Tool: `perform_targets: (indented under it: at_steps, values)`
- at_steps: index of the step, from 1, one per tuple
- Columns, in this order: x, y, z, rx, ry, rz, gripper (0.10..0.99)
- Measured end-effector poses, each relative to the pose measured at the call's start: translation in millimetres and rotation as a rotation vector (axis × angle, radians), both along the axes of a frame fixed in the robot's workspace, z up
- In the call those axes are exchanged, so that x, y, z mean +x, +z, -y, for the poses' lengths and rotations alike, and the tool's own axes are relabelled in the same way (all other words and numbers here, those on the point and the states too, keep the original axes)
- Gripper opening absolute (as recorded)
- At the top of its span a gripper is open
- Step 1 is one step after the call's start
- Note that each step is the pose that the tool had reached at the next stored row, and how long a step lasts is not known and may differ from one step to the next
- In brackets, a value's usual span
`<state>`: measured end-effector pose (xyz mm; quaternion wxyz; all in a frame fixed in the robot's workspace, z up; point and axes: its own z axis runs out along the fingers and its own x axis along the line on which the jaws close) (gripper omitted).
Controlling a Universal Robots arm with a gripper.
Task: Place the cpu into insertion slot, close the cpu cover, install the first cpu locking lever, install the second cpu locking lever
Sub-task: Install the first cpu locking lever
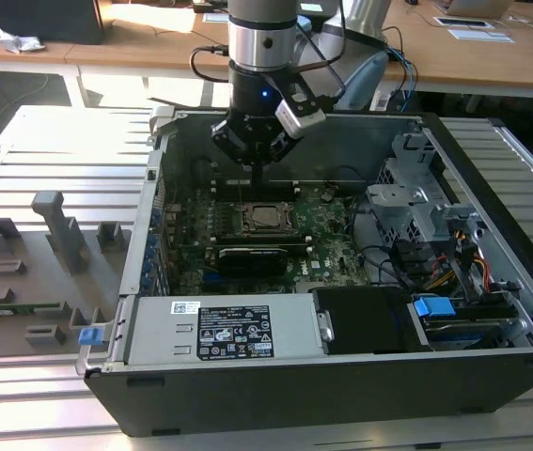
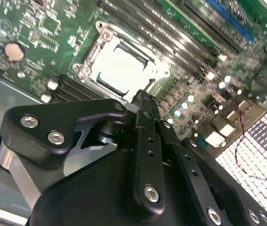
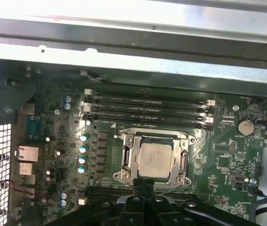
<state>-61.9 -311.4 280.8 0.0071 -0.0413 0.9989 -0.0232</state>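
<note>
The gripper [image 1: 257, 177] hangs inside the open case [image 1: 360, 150], low over the board [image 1: 327, 244]. Its fingers are pressed together with no gap between them, and they hold nothing. In both wrist views the tips [image 3: 145, 183] [image 2: 141, 96] stand just beside one edge of the cover [image 3: 129, 162]; whether they touch it cannot be told.

The cpu [image 3: 154, 160] sits in the slot [image 3: 156, 140], its pale metal top showing through the cover's window. The cover lies flat around it. Whether the levers are latched cannot be told.

Room is tight on two sides. Long memory slots [image 3: 147, 107] run along the far edge of the cover, away from the gripper, and more dark slots [image 3: 100, 190] lie near the fingers. In the exterior view the case's grey back wall rises close behind the arm. A drive cage [image 1: 407, 188] stands well apart on that view's right. Straight above the cpu [image 1: 266, 216] the space is open — the case has no lid.
</note>
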Motion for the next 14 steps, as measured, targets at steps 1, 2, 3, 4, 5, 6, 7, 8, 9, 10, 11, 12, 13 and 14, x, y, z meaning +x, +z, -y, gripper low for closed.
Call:
perform_targets:
  at_steps: [1,2,3,4,5,6,7,8,9,10,11,12,13,14]
  values:
    - [-8.0,-0.2,-5.5,0.000,0.000,0.0001,0.106]
    - [-13.8,-0.3,-9.1,0.000,0.000,0.0000,0.106]
    - [-17.3,-0.4,-10.3,0.000,0.000,-0.0001,0.106]
    - [-21.1,-0.5,-11.3,0.000,0.000,-0.0001,0.106]
    - [-24.8,-0.6,-12.0,0.000,0.000,0.0000,0.106]
    - [-29.4,-0.8,-12.7,0.000,0.000,0.0000,0.106]
    - [-32.9,-1.0,-13.4,0.000,0.000,0.0001,0.106]
    - [-35.4,-1.2,-14.7,0.000,0.000,0.0001,0.106]
    - [-36.3,-1.6,-18.7,0.000,0.000,0.0000,0.106]
    - [-36.5,-4.0,-26.4,0.000,0.000,0.0000,0.106]
    - [-36.7,-6.3,-29.6,0.000,0.000,0.0000,0.106]
    - [-36.9,-8.9,-32.5,0.000,0.000,0.0000,0.106]
    - [-36.9,-10.8,-33.6,0.000,0.000,0.0001,0.106]
    - [-36.9,-11.8,-33.8,0.000,0.000,0.0002,0.106]
